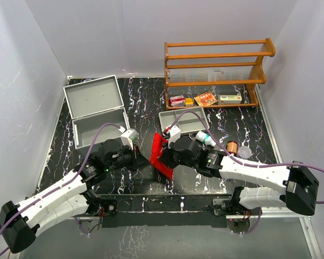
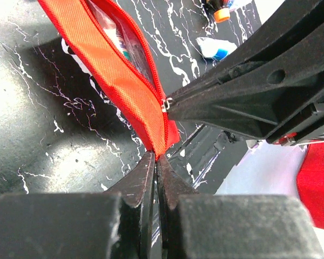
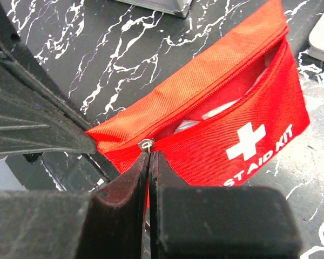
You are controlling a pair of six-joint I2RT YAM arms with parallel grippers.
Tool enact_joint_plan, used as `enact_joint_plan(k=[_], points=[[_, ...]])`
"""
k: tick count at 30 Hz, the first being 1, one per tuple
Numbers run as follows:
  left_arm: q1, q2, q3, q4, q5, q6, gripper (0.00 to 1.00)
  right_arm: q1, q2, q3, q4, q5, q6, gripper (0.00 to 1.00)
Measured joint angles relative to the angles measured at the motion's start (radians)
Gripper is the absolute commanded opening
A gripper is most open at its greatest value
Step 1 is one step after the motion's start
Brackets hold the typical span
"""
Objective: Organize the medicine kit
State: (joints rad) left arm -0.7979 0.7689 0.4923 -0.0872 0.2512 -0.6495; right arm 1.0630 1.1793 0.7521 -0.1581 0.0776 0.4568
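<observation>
- Pouch (image 1: 160, 152) (image 2: 124, 81) (image 3: 248, 108) is the red first-aid one. It's held up in the air above the black marble counter (image 1: 140, 102), just on the arm-base side of the gray tray (image 1: 163, 120).
- Left claw (image 1: 147, 159) (image 2: 156, 162) is clenched on the pouch's top corner, pads pinching the fabric.
- Right claw (image 1: 166, 156) (image 3: 149, 159) is clamped on the zipper pull (image 3: 146, 144) (image 2: 164, 104) at that same end, so the two claws nearly meet.
- The zipper's open along most of the top and you can see some clear packets inside. Can't tell what's in them.
- An open gray case (image 1: 94, 97) sits to the left of the tray.
- The wooden rack (image 1: 216, 54) stands right behind the tray.
- A small white bottle (image 1: 205, 139) lies just off the tray's near right corner.
</observation>
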Motion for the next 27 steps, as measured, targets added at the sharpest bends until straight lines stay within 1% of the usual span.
enact_joint_plan(k=[4, 5, 7, 9, 11, 14, 16, 19, 23, 26, 27], points=[[0.0, -0.004, 0.0, -0.01, 0.002, 0.003, 0.0, 0.0, 0.0, 0.0, -0.007, 0.048, 0.015, 0.0], [0.0, -0.008, 0.0, -0.017, 0.002, 0.004, 0.04, 0.0, 0.0, 0.0, -0.01, 0.053, 0.018, 0.0], [0.0, -0.014, 0.0, -0.023, 0.001, 0.003, 0.25, 0.001, 0.0, 0.0, -0.009, 0.049, 0.02, 0.0], [0.0, -0.024, 0.0, -0.037, 0.004, -0.001, 0.42, 0.0, -0.001, 0.0, -0.009, 0.042, 0.015, 0.0], [-0.001, -0.029, 0.0, -0.046, 0.01, -0.011, 0.5, -0.008, -0.001, 0.0, -0.007, 0.027, 0.013, 0.0], [-0.002, -0.021, -0.002, -0.035, 0.013, -0.033, 0.56, -0.014, -0.001, -0.002, 0.008, 0.004, 0.013, 0.0], [-0.002, -0.002, -0.002, -0.02, 0.014, -0.043, 0.57, -0.014, 0.0, -0.004, 0.014, -0.01, 0.013, 0.0], [-0.003, 0.039, -0.002, -0.005, 0.015, -0.05, 0.56, -0.014, 0.0, -0.007, 0.027, -0.031, 0.013, 0.0], [-0.003, 0.087, -0.002, 0.005, 0.013, -0.049, 0.48, -0.014, 0.001, -0.01, 0.031, -0.052, 0.011, 0.0], [-0.003, 0.109, 0.0, 0.01, 0.006, -0.042, 0.38, -0.013, 0.002, -0.012, 0.034, -0.066, 0.01, 0.0], [-0.003, 0.116, 0.0, 0.013, 0.005, -0.04, 0.34, -0.013, 0.002, -0.013, 0.035, -0.068, 0.009, 0.0]])
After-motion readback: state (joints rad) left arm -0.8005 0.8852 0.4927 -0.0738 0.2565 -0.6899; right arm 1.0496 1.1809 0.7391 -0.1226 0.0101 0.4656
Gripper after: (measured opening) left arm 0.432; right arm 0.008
